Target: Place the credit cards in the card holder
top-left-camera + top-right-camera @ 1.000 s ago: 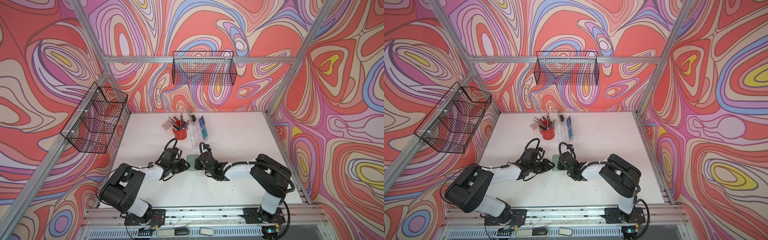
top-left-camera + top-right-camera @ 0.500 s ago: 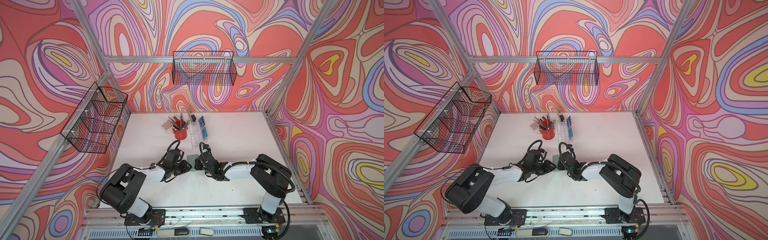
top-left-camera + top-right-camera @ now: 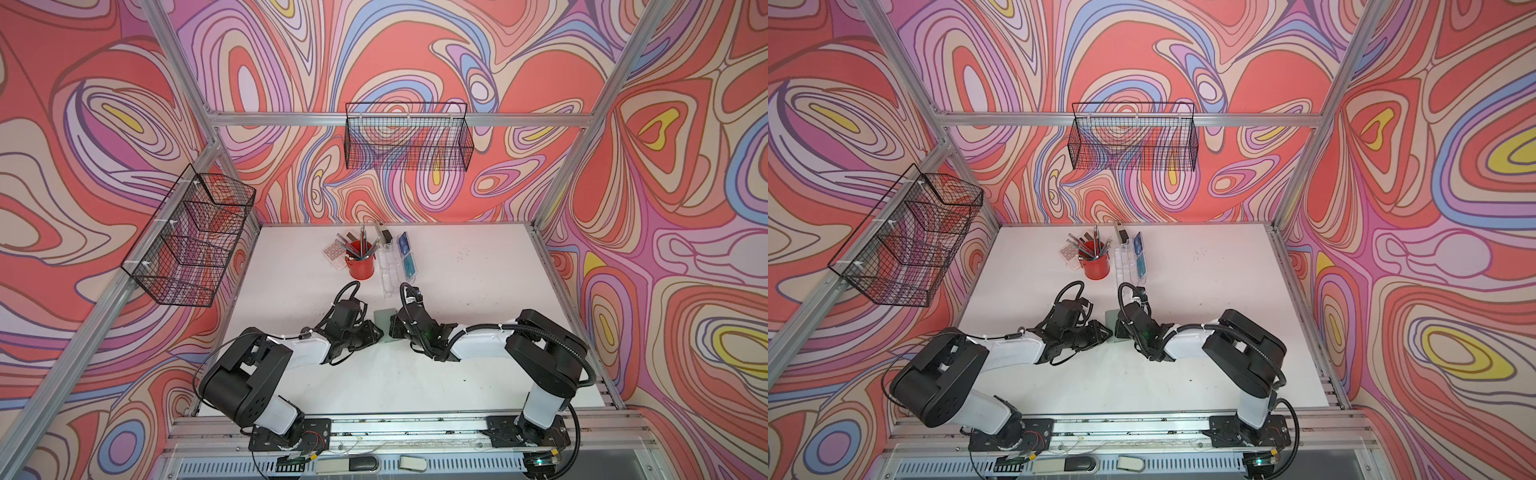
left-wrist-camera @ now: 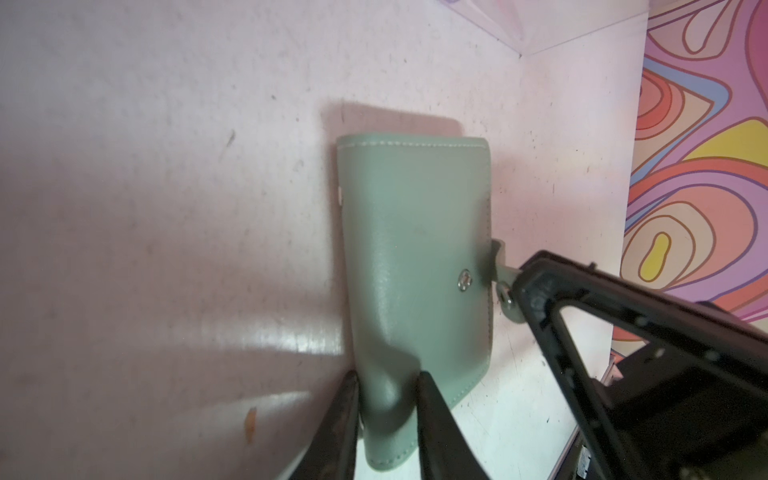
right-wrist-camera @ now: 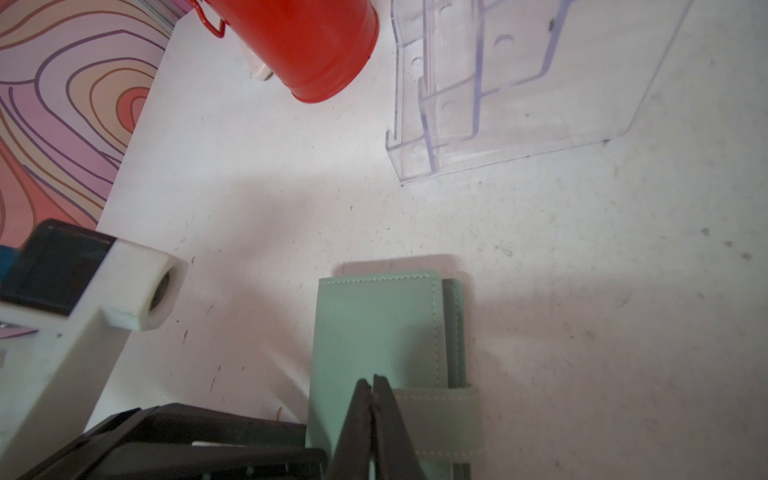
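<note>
**Sage green on speckled white**

The holder [image 4: 411,249] is sage green with paler stitching and a silver snap. The cup [image 3: 360,266] is glossy red. Right of the cup, a clear stand [image 3: 390,274] carries blue and teal cards [image 3: 409,264]. The table [image 3: 478,282] is white, flecked with dark specks. Walls [image 3: 415,62] swirl in coral, pink, lilac, blue, cream and yellow. Baskets [image 3: 407,141] are black wire; arms [image 3: 307,351] are black and white.

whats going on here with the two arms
Both arms are working on the closed green card holder. The left hand pinches one end of it, while the right hand is shut on its unsnapped strap. The cards sit in the clear stand.
</note>
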